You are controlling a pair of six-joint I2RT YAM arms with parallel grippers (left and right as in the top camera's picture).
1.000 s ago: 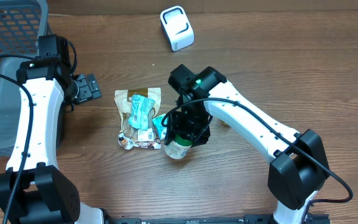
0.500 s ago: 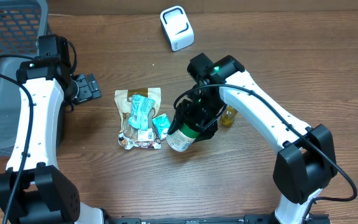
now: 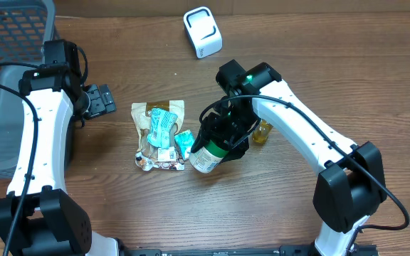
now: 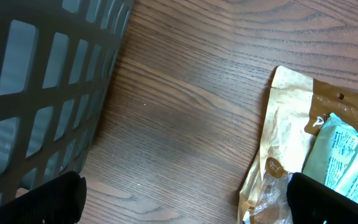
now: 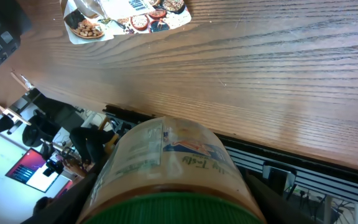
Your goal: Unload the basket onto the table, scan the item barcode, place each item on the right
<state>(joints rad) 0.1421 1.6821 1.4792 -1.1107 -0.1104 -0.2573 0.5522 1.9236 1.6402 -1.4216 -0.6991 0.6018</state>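
Jar (image 3: 206,158) with green lid is held tilted over the desk (image 3: 333,57), clamped in the right jaws, beside the snack pouch (image 3: 159,135). Left jaws stand wide, empty. Risk: the round wall may slip or rotate in the grip, turning the barcode away from the white scanner (image 3: 203,32).

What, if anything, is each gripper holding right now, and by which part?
The right gripper holds the green-lidded jar, clamped across its body near the lid end. The left gripper is open and holds nothing.
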